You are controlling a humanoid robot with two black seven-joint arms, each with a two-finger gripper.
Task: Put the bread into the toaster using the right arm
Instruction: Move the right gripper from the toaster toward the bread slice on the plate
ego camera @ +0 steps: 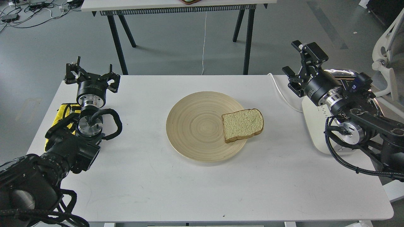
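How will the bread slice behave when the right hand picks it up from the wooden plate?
The bread slice looks thin and porous, so it is probably light and may dent under a firm pinch. Held by one edge, it might sag or tear. It overhangs the wooden plate rim, so a push could slide it off.

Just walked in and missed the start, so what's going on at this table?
Nothing is being handled yet. A slice of bread lies on the right edge of a round wooden plate on the white table. The right end effector is open and hangs in the air above the toaster, which the arm mostly hides. The left end effector is also open, holding nothing, near a yellow cloth.
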